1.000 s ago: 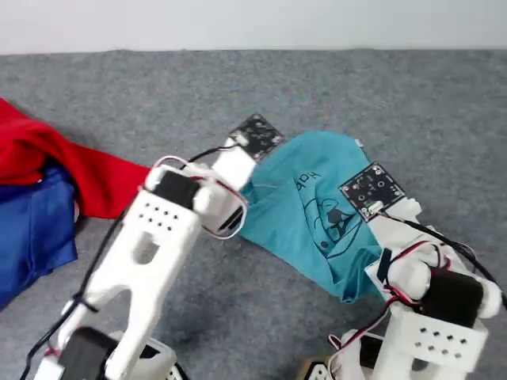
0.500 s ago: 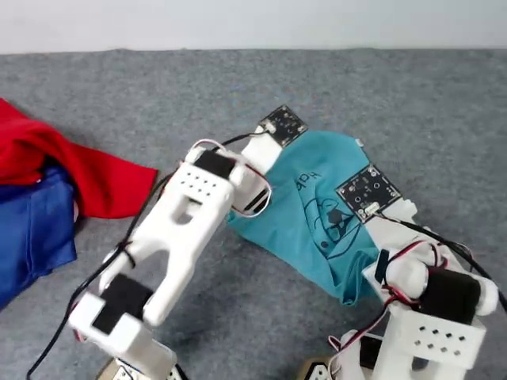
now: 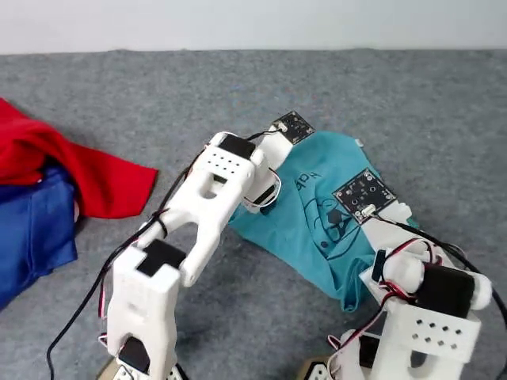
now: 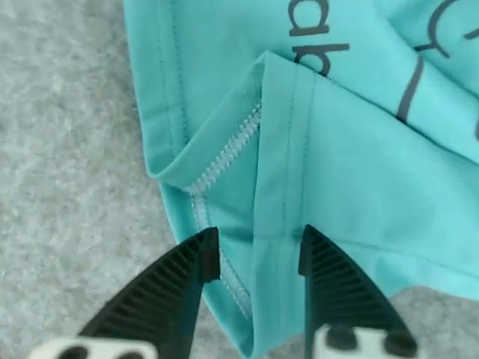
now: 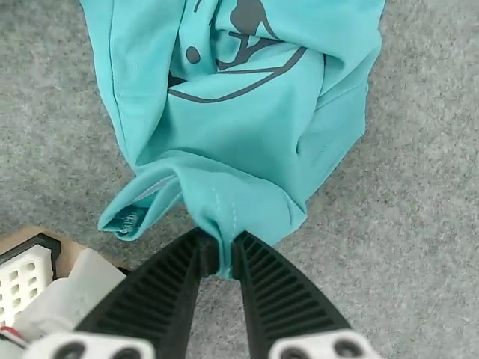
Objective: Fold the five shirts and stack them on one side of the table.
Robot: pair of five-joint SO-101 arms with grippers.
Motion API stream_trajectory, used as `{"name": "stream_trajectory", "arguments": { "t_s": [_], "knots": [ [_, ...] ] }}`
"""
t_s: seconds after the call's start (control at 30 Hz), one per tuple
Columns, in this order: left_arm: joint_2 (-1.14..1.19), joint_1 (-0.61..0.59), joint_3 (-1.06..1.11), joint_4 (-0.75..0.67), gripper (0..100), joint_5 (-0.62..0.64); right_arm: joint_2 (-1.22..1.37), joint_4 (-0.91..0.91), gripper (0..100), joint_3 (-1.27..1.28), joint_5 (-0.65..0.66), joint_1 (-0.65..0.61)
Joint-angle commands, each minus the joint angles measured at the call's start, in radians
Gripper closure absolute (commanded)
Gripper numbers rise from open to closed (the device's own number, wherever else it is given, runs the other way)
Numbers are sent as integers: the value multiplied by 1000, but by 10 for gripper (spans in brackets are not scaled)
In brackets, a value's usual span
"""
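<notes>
1. Shirts of three colours lay on the grey bench point(image 3: 158, 87). A teal shirt point(image 3: 317, 229) was near the middle. A red shirt point(image 3: 87, 174) and a blue shirt point(image 3: 32, 229) sat together at the left edge, well apart from the teal one.
2. The red shirt lay partly over the blue one. Both were rumpled and unfolded, with a red flap pointing toward the middle of the bench.
3. Seen from above, the left arm point(image 3: 206, 206) stretched over the teal shirt's left edge and hid that part. The right arm point(image 3: 420, 293) covered the shirt's near right corner.
4. The left fingers point(image 4: 172, 284) stood moderately apart, one on either side of a doubled-over hem of the teal shirt point(image 4: 359, 149), and were not closed on it.
5. The right fingers point(image 5: 165, 292) were pinched narrowly together on a bunched fold at the edge of the teal shirt point(image 5: 239, 127), gripping the cloth.
6. The teal cloth was a thin, smooth knit with twin rows of stitching along the hem. A pale overlock seam showed where the hem had turned inside out. A dark printed graphic with lettering ran across the front, and the shirt lay in soft, irregular creases.
7. The bench cover was a grey, felt-like nap. The fingers were black, ribbed on their inner faces and tapered to points. The arms were white plastic with black motor blocks.
</notes>
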Motion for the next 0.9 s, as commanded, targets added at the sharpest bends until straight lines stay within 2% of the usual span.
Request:
{"name": "stream_trajectory", "arguments": {
  "t_s": [0.0,0.23,0.37,0.53,0.87],
  "knots": [
    [35,21,-107,54,815,-18,-12,33,988,-5,-5,-8],
    [161,83,-223,129,816,-18,-12,31,988,-5,-3,-8],
    [198,80,-286,175,818,-15,-12,31,988,-8,-3,-5],
    [199,83,-363,238,888,-20,-12,31,988,-8,-5,-5],
    [207,80,-516,379,945,-32,-12,31,988,-8,-8,-5]
  ]
}}
